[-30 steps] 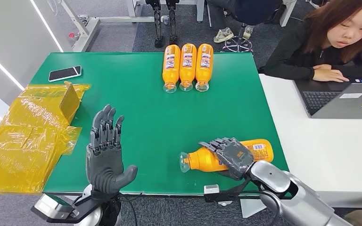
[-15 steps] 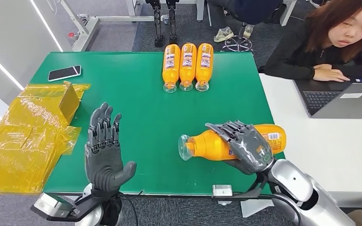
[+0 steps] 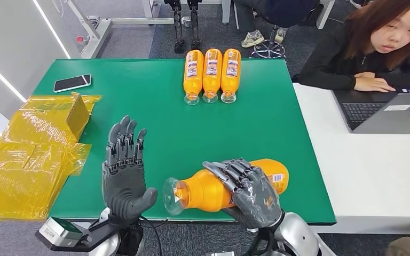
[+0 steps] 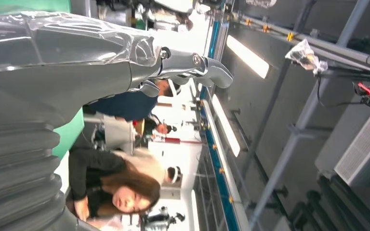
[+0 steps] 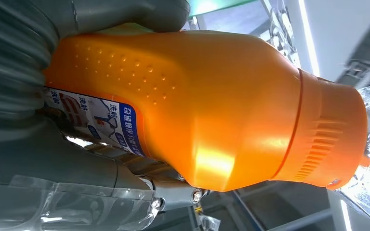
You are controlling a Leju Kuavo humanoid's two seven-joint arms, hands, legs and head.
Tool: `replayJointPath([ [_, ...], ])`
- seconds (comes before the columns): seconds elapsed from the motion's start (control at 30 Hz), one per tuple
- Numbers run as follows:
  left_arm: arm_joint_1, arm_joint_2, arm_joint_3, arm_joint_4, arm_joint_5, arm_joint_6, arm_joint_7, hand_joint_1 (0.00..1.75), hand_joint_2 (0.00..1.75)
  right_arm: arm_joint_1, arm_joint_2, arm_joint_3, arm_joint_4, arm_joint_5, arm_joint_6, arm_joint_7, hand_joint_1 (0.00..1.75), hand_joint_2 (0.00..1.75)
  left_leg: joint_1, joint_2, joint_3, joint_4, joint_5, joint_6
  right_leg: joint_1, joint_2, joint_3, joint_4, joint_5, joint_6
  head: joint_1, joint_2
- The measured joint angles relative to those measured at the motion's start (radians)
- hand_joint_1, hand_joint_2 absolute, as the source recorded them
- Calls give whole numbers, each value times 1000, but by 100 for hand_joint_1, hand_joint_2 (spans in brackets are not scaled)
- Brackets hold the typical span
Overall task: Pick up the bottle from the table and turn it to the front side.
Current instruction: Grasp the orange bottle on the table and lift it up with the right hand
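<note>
- Green table (image 3: 165, 106) was seen, three bottles (image 3: 212, 74) laid at 12 o'clock.
- Orange bottle (image 3: 208, 189) was gripped sideways by right hand (image 3: 248, 194), at 6 o'clock.
- Left hand (image 3: 124, 170) was held spread, empty.

Held bottle (image 3: 208, 189): bright orange body w/ a clear, glassy cap end; label (image 5: 99, 122) white w/ blue band, white lettering and some red. Small raised dots pattern the orange shoulder, fine ribbing near the cap. Right hand (image 3: 251, 194) dark grey, arm silver. Left hand (image 3: 123, 173) same dark grey; in the left wrist view its cover (image 4: 19, 159) is lighter grey, ribbed. Table (image 3: 160, 112) solid green. Three bottles (image 3: 212, 74) at the far edge: orange, clear caps, labels prob. white/blue/red, too small to be sure. Plastic wrap (image 3: 29, 154) translucent yellow. Phone (image 3: 73, 82) black screen, pale rim. Side desk (image 3: 373, 170) white; laptop (image 3: 389, 112) grey w/ black keys. Person's top (image 3: 331, 66) black.
</note>
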Motion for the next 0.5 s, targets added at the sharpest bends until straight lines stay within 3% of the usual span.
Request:
replayJointPath([
  [0.2, -9, 1, -35, 3, 13, -46, 1, 0, 175, 24, 79, -6, -4, 67, 6, 35, 175, 175, 0, 0, 0, 0, 0, 0, 0, 0, 0, 0, 0, 0, 0, 0],
  [0.5, -21, 3, -77, 16, 102, -182, 2, 0, 175, 59, 130, -31, -28, 108, 16, 36, 175, 175, 0, 0, 0, 0, 0, 0, 0, 0, -1, 0, 0, 0, 0, 0],
])
